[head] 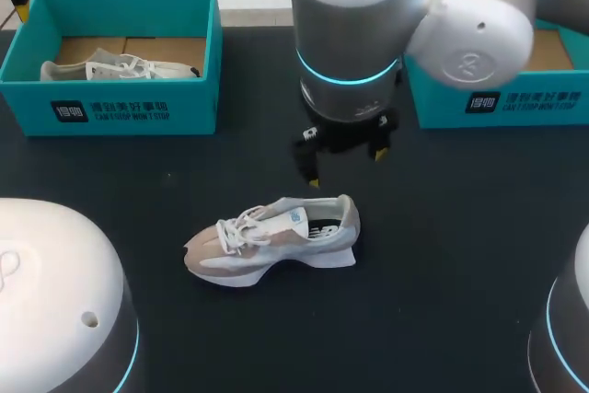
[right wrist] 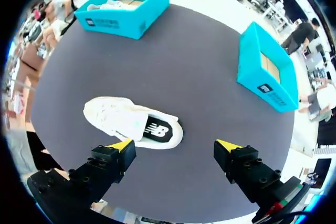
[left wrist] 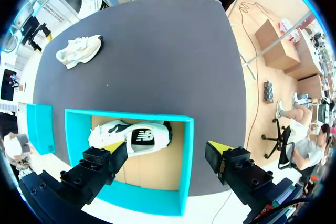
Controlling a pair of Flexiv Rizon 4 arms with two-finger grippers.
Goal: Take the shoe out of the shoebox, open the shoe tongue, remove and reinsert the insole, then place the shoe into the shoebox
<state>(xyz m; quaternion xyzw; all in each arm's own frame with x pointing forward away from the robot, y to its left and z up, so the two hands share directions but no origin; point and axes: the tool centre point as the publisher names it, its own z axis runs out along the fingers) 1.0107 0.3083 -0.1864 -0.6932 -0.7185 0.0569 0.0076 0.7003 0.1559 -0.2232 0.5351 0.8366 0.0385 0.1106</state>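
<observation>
Two shoes on site, one active. The shoe (head: pixel 276 238) sits out on the table (head: pixel 442 264), mid-table, toe toward the robot's left, apparently sole down, well apart from both boxes. That leaves room to work it from above.

Right gripper (head: pixel 345 165) hangs over the table just behind the shoe's collar, jaws apart and holding nothing. My read: staged for the tongue or insole step, not a carry.

Left gripper (left wrist: pixel 165 148) hangs over the left shoebox (head: pixel 120 108), jaws apart and also empty, clear of the work zone. A second shoe (head: pixel 110 69) lies in that box.

View differences:
- Head view shows the left gripper only as a yellow tip in the far corner. The left wrist view shows its spread.
- Head view blocks most of the right shoebox (head: pixel 502 103) behind the arm. The right wrist view shows its cardboard floor, so it's probably the return box.
- Right wrist view looks into the shoe's opening: a dark insole is seated inside.
</observation>
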